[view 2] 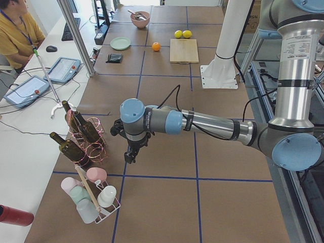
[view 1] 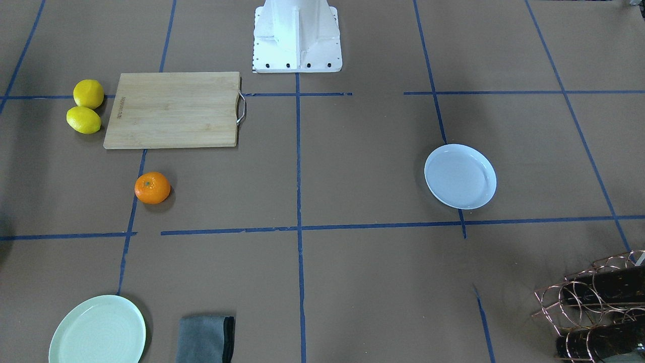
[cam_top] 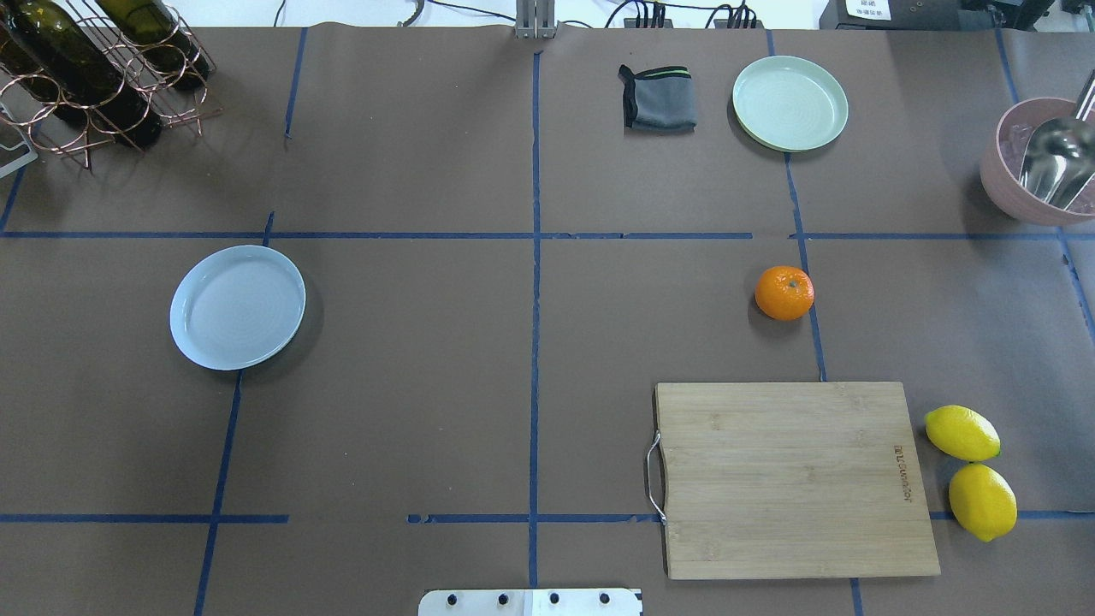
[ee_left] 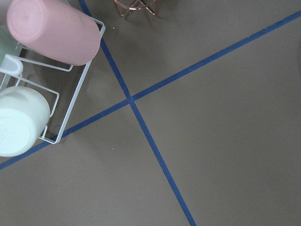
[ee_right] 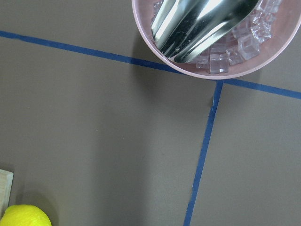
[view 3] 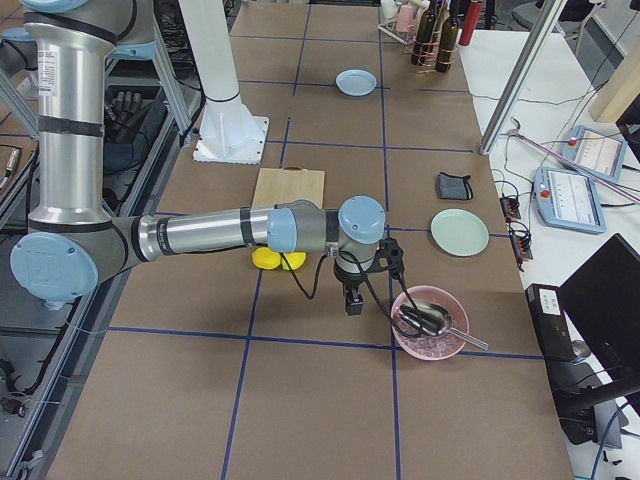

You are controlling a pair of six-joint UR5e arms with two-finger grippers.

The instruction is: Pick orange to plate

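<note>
The orange lies alone on the brown table, just beyond the cutting board's far edge; it also shows in the front-facing view. The white plate is empty and sits far across the table on the left side. My left gripper hangs over the table's left end beside the wine rack, well away from both. My right gripper hovers at the right end next to the pink bowl. Only the side views show the grippers, so I cannot tell whether either is open or shut.
A bamboo cutting board has two lemons beside it. A mint-green plate and a grey cloth lie at the far edge. The pink bowl holds ice and a scoop, with a wine rack far left and a mug rack.
</note>
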